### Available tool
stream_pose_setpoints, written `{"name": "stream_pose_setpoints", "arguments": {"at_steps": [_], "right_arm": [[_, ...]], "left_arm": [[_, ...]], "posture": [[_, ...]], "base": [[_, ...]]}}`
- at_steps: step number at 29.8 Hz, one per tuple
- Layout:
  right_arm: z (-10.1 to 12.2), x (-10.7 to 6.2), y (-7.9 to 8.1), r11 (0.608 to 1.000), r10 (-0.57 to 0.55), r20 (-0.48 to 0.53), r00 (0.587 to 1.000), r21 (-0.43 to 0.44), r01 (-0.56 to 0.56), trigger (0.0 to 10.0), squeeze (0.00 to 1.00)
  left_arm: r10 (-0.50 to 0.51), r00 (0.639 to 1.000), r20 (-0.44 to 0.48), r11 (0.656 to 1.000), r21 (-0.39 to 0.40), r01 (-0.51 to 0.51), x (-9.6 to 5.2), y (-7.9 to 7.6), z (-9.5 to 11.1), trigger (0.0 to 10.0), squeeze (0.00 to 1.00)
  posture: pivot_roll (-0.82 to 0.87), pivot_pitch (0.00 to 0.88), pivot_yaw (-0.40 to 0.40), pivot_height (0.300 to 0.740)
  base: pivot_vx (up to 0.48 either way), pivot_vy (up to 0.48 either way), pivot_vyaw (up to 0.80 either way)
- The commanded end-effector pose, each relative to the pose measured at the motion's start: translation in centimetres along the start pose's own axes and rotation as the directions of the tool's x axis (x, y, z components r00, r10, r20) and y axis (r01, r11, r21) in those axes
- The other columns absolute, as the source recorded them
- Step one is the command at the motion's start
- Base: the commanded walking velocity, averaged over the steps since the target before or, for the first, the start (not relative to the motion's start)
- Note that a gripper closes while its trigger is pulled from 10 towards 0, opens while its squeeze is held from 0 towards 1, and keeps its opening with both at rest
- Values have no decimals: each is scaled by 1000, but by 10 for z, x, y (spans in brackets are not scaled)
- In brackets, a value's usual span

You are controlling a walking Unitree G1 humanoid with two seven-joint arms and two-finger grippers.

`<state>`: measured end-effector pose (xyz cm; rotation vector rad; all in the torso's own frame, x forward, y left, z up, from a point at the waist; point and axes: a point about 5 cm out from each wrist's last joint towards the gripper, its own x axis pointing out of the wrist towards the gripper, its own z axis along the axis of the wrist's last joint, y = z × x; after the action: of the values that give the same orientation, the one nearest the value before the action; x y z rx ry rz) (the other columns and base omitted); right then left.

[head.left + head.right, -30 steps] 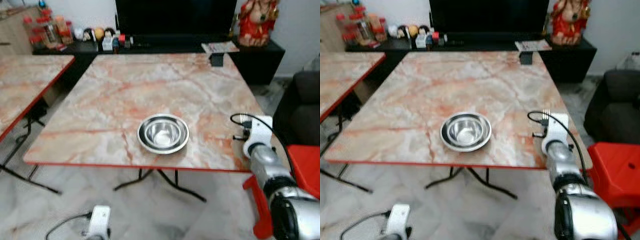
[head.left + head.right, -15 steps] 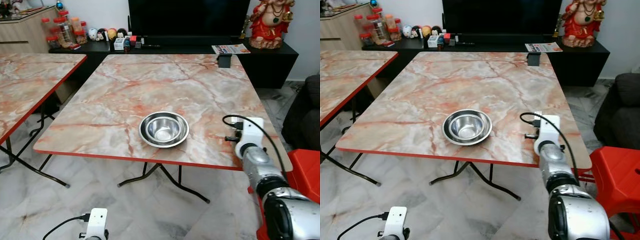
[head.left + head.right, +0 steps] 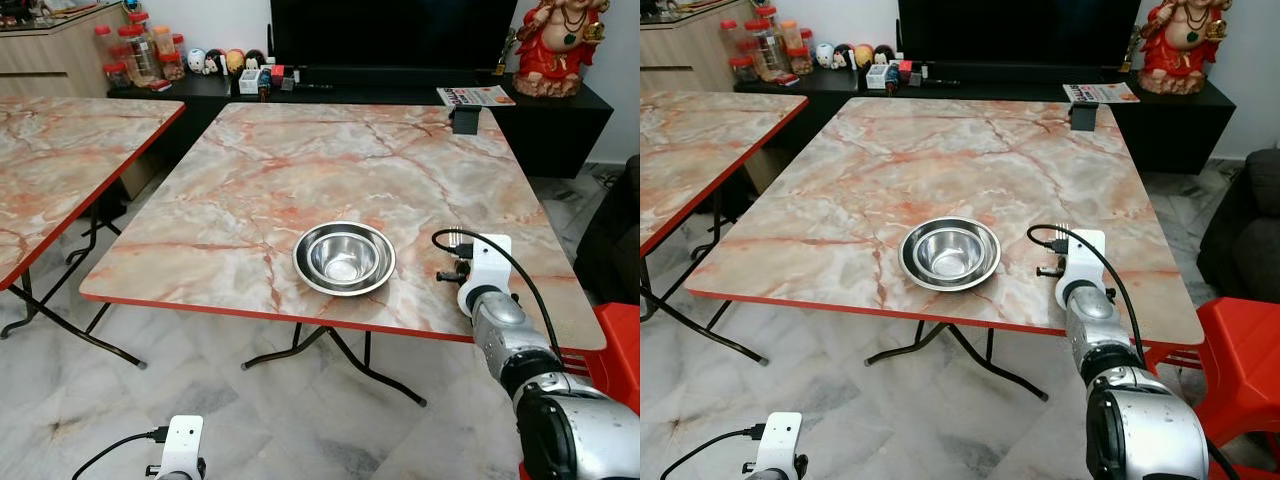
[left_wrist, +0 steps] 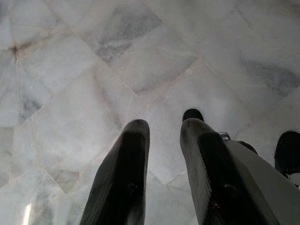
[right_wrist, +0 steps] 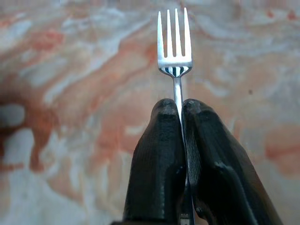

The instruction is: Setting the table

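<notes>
The right gripper point(image 5: 180, 112) is clenched on the handle of a fork point(image 5: 174, 47), its 2 black fingers point(image 5: 159, 154) pressed together with the 4 tines sticking out past them above the marble table point(image 3: 250, 190), to the right of the steel bowl point(image 3: 344, 258) that sits near the table's front edge. The left gripper point(image 4: 161, 129) hangs low over the pale tiled floor point(image 4: 93, 61) with a narrow gap between its 2 fingers, grasping nothing.
</notes>
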<state>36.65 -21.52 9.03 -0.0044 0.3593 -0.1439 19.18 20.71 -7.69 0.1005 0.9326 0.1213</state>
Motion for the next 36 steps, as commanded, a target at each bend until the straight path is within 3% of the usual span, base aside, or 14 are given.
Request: {"name": "stream_pose_setpoints", "arguments": {"at_steps": [1,36], "right_arm": [[7,1,5,1000,-1,6,1000,21,1,10000,0],[-10,-2,-11,999,-51,-54,997,-3,51,10000,0]], "left_arm": [[14,1000,-7,1000,-6,-14,0,5,-2,10000,0],[-4,1000,-23,1000,1,4,-1,2,-5,10000,0]], "posture": [[-56,0,34,740],[-50,0,31,740]], "base": [[0,0,0],[0,0,0]]}}
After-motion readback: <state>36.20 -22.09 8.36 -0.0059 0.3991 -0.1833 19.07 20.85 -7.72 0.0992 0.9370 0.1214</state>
